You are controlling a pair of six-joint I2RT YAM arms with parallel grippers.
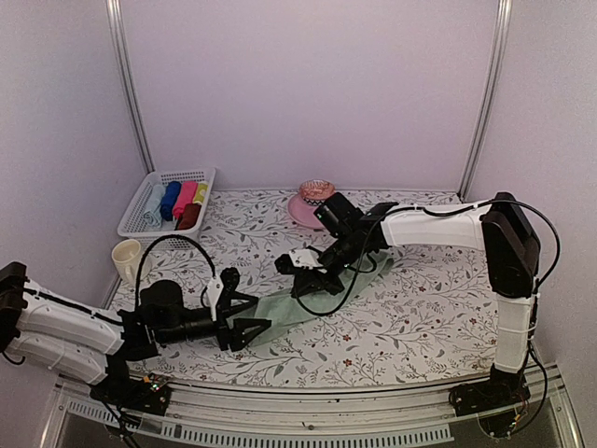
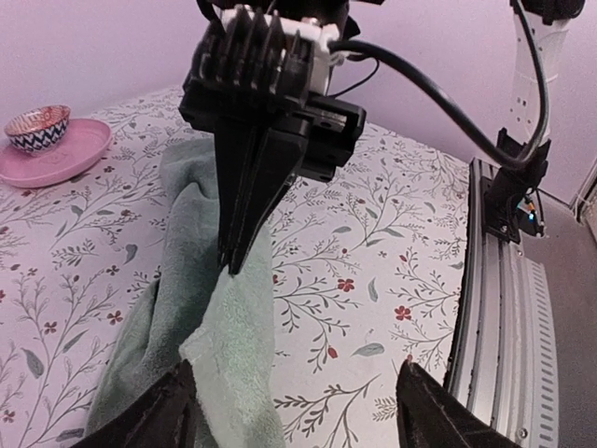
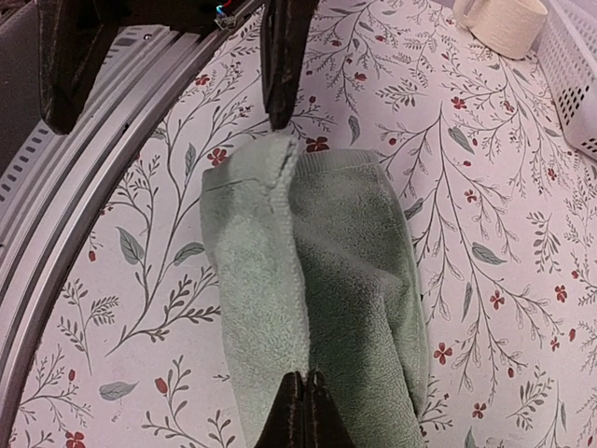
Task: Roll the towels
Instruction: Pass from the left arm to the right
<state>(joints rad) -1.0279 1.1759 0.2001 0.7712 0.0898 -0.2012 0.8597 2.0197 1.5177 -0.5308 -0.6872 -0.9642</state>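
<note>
- Overview from above: a pale green towel (image 1: 297, 306) lies stretched out on the flower-printed worktop (image 1: 420, 308), near the front edge and between the two arms. The left gripper (image 1: 256, 315) hovers at the towel's near-left end with its jaws spread. The right gripper (image 1: 306, 287) points down onto the towel's far part, jaws closed together. A white basket (image 1: 140, 210) of rolled cloths (image 1: 177, 201) stands at the back left corner, with a cream cup (image 1: 126, 259) in front of it. A pink plate (image 1: 300, 213) carrying a small bowl (image 1: 316, 191) sits at the back centre.
- Left wrist view: the left gripper (image 2: 303, 411) is released. Its two dark fingers (image 2: 173, 415) stand wide apart at the bottom edge, and the towel (image 2: 187, 280) end lies between them, close to the left one. The right gripper (image 2: 233, 261) comes down at a slant, clenched, with its tip pinching a raised fold of the towel. The plate (image 2: 70, 159) and bowl (image 2: 37, 126) show at the far left.
- Right wrist view: the right gripper (image 3: 303, 411) is clamped on the towel (image 3: 345, 271), fingers pressed together at the cloth's middle fold. One long edge of the towel is folded over on itself. The left gripper (image 3: 173, 117) stands open at the far end, one finger right at the towel's corner, the other off to the side over the rail (image 3: 56, 215). The cup (image 3: 504, 23) and the basket (image 3: 578, 75) appear at the top right.
</note>
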